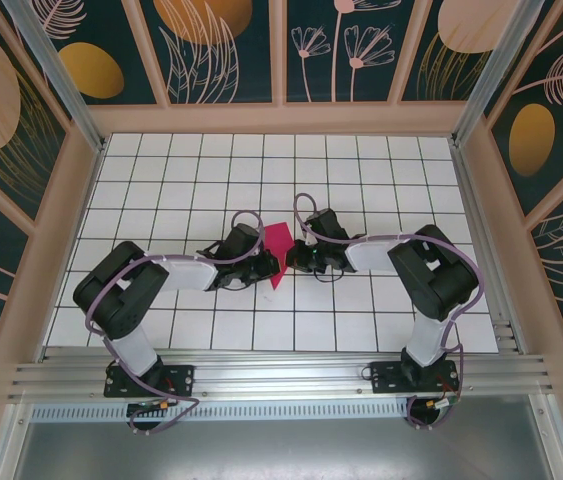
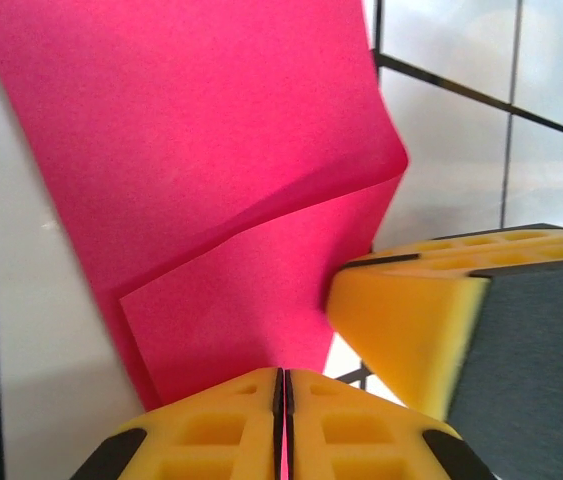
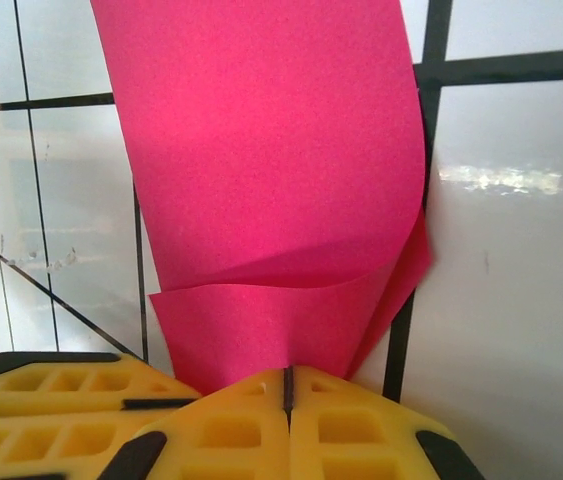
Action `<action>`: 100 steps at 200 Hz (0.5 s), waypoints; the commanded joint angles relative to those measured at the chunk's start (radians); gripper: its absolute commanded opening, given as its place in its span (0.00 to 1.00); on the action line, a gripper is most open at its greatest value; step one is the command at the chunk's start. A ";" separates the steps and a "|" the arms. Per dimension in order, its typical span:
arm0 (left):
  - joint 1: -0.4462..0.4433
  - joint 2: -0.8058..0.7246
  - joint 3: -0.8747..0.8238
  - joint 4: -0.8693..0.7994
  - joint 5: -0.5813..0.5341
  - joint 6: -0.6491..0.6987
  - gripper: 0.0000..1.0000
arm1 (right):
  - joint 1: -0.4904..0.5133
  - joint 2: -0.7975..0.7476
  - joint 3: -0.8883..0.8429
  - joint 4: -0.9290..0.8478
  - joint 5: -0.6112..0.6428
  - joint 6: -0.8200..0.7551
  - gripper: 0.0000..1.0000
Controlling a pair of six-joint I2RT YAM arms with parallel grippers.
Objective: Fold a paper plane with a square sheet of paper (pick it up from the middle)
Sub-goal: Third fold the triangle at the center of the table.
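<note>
The square sheet of paper, magenta-pink, stands up off the white grid table between the two arms, bent over on itself. In the left wrist view the sheet has a lower flap curled forward, and my left gripper is slightly open at its near edge. In the right wrist view the sheet curls the same way, with my right gripper shut on its bottom edge. From above, the left gripper and the right gripper meet at the sheet's near end, almost touching. The sheet is loosely bent, not a paper plane shape.
The right gripper's yellow finger sits close beside the left jaws. The left gripper's yellow fingers lie at the lower left of the right wrist view. The tiled table is fenced by wooden walls and a metal rail.
</note>
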State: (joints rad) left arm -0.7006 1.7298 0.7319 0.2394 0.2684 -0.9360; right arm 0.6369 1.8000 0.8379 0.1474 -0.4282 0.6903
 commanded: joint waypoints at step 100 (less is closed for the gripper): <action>-0.003 0.022 0.020 -0.071 -0.058 0.038 0.12 | 0.004 -0.039 0.001 0.026 0.000 -0.025 0.10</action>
State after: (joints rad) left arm -0.7006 1.7309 0.7338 0.2047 0.2264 -0.9203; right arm 0.6369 1.7626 0.8368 0.1528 -0.4274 0.6857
